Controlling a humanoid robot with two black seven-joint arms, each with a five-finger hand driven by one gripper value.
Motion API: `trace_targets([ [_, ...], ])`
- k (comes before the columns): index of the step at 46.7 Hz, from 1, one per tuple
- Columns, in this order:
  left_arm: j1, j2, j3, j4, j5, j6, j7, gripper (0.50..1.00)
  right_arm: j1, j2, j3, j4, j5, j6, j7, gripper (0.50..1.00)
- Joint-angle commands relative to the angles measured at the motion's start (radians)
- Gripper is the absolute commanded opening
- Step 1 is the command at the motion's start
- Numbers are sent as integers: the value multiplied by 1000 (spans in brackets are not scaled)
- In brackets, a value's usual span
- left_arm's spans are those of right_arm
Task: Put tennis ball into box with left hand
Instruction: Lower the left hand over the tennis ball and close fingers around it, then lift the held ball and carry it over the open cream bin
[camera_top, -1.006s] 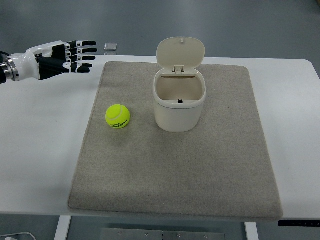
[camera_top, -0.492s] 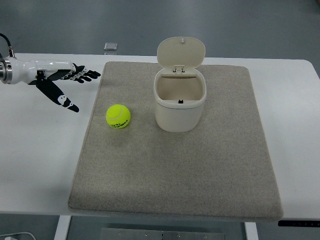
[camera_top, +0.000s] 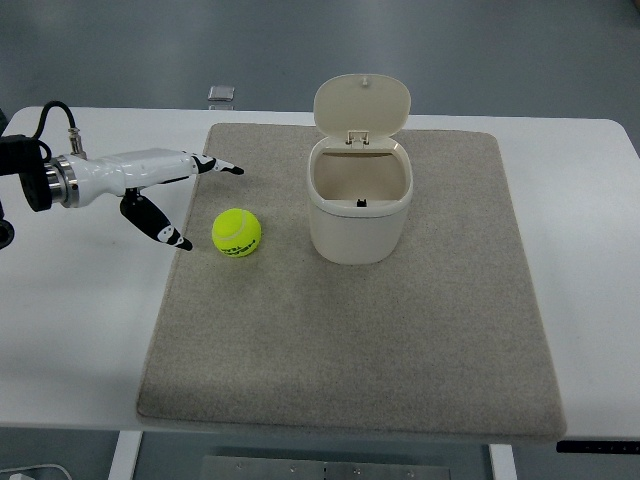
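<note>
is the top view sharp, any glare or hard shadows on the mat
Top view: sharp across the frame, no motion blur on the open left hand; lighting soft and even, with only faint shadows by the yellow-green tennis ball and cream lidded plastic box; no glare on the grey felt mat.

Yellow tennis ball (camera_top: 236, 232) on mat, left of lid-open cream box (camera_top: 358, 197)

Left arm reaching in from the left edge, left hand (camera_top: 165, 190) spread wide, thumb angled downward
</note>
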Motion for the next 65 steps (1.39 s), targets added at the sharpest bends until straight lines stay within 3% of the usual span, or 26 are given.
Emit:
trace_targets([
  [1, 2, -35, 42, 20, 58, 62, 1, 971, 0, 0, -2, 0, 1, 1, 0, 938],
  [16, 0, -121, 95, 94, 158, 144, 2, 958, 0, 0, 0, 0, -1, -1, 0, 940],
  [24, 2, -128, 96, 100, 170, 144, 2, 784, 0, 0, 0, 0, 1, -1, 0, 938],
  [27, 2, -127, 96, 100, 193, 144, 2, 633, 0, 0, -2, 0, 1, 1, 0, 938],
  [31, 0, -127, 96, 101, 219, 147, 2, 570, 0, 0, 0, 0, 1, 1, 0, 938],
  [33, 0, -125, 95, 100, 221, 148, 2, 500, 0, 0, 0, 0, 1, 1, 0, 938],
  [38, -3, -119, 93, 98, 221, 186, 2, 500, 0, 0, 0, 0, 1, -1, 0, 940],
  [49, -11, -52, 87, 22, 219, 378, -2, 500, 0, 0, 0, 0, -1, -1, 0, 940],
  [57, -12, -7, 87, -69, 274, 481, -65, 500, 0, 0, 0, 0, 1, 1, 0, 938],
  [65, -23, -13, 87, -77, 440, 617, -111, 500, 0, 0, 0, 0, 1, -1, 0, 938],
])
